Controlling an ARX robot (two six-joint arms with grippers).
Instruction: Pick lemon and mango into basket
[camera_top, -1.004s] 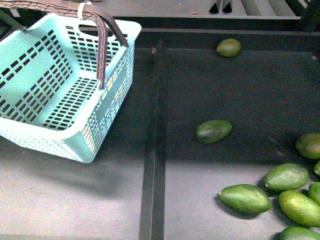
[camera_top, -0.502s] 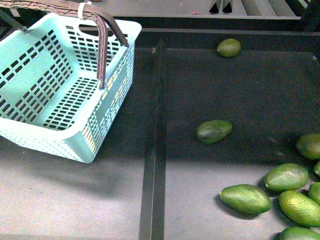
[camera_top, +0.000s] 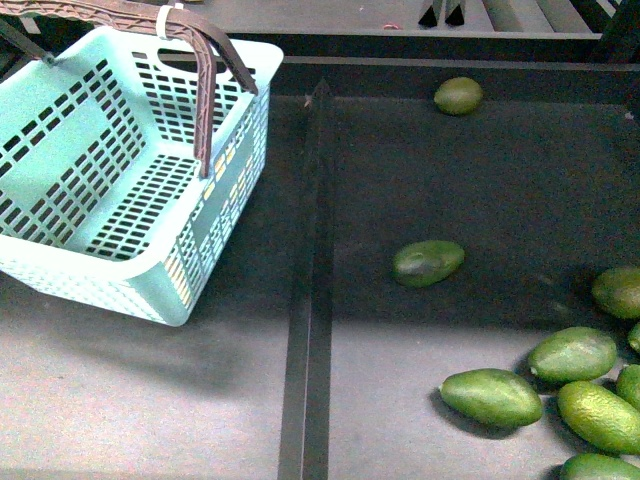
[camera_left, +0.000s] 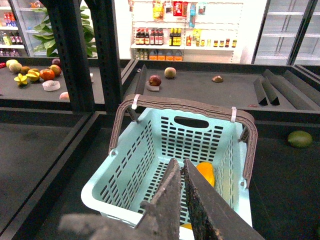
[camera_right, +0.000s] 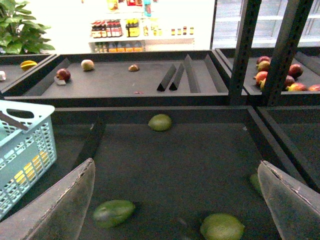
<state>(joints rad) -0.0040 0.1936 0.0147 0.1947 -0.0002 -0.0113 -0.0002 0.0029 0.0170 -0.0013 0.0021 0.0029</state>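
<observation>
Neither arm shows in the front view, so their pose can be read only from the wrist cameras. The left arm's dark, rough-surfaced gripper (camera_left: 182, 175) has its two long fingers pressed together with only a thin slit between them, nothing visibly held, and it points forward and slightly downward. The right arm's grey-padded gripper (camera_right: 180, 200) is spread wide, one finger (camera_right: 65, 205) at each side of its wrist view, with nothing between them.
</observation>
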